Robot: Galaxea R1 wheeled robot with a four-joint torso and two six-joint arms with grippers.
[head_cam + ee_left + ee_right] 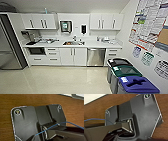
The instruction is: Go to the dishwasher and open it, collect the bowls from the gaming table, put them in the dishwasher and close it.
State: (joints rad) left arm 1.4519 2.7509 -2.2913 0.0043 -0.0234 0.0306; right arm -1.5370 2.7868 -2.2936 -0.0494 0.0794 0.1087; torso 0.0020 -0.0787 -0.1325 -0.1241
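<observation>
Seen from the robot's head camera, the stainless-steel dishwasher (96, 57) sits closed under the white counter (100, 45) at about 1 o'clock, right of the sink (73, 43). Three lidded recycling bins (130, 78) line the wall at 4 o'clock. Whether either arm's fingers are wide or narrow cannot be told.

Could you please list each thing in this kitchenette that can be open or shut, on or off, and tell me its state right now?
Dishwasher: door shut, handle bar at the top.
Upper cupboards: doors shut.
Cupboard under the sink: both doors shut.
Drawers: pushed in.
Sink tap: no running water visible.
Black bin: lid on.
Green bin: lid on.
Blue bin: lid on, with cut openings.
</observation>
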